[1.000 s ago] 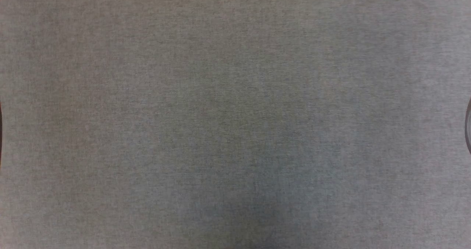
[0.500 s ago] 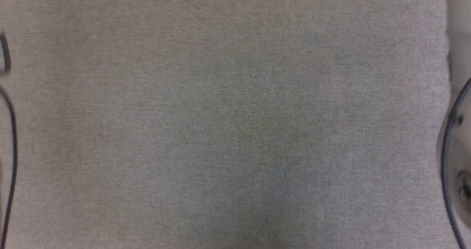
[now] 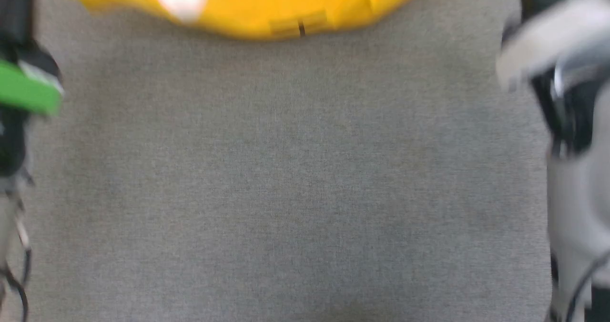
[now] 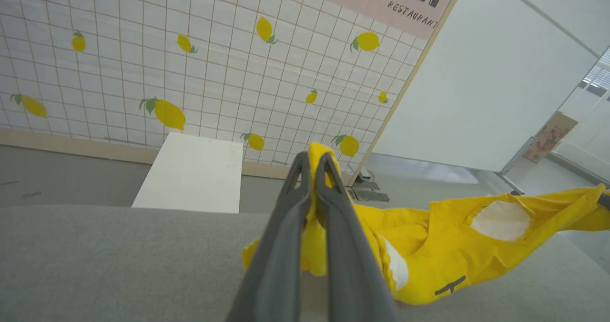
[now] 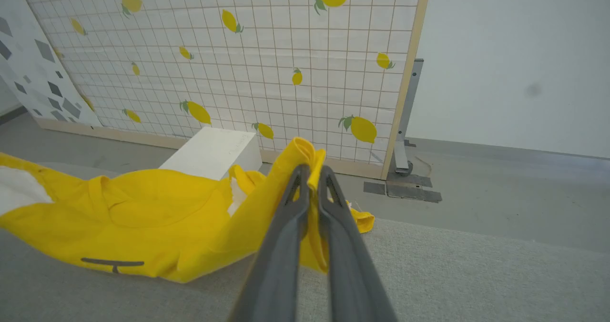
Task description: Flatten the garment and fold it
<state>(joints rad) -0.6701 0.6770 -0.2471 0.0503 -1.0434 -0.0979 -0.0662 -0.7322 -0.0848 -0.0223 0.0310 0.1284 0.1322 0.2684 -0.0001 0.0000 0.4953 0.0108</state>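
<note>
The left gripper (image 4: 313, 160) and right gripper (image 5: 313, 172) each pinch a thin fold of the shirt (image 4: 457, 260), so a hard tug might slip it free.

garment (image 3: 248, 7) blurred, cut off by top edge, right forearm (image 3: 576, 207) smeared, cropped

The garment (image 4: 452, 265) is yellow and white, the tabletop (image 4: 119, 265) grey.

The bright yellow garment (image 3: 248, 7), a T-shirt with white patches and a thin black mark, stretches crumpled from side to side at 12 o'clock in the head view, both ends pinched up, its middle sagging low
</note>
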